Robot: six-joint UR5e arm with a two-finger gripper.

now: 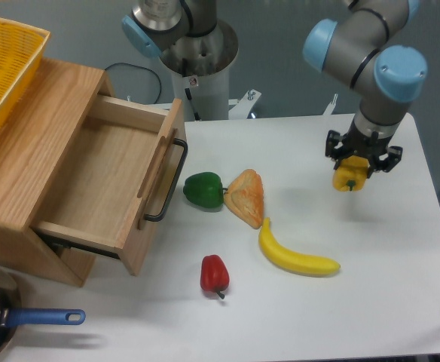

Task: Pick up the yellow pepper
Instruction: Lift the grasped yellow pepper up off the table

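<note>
The yellow pepper [349,179] is a small glossy yellow-orange lobed toy, held between the fingers of my gripper [353,170] at the right side of the white table [401,264]. It hangs a little above the tabletop, with its shadow below it. The gripper is shut on it from above; the pepper's top is hidden by the fingers.
A green pepper [203,188], an orange-tan ridged wedge [246,197], a yellow banana [295,256] and a red pepper [214,274] lie mid-table. A wooden box with an open drawer [114,181] stands at left, a yellow basket [1,68] on top. A blue-handled pot [9,320] sits front left.
</note>
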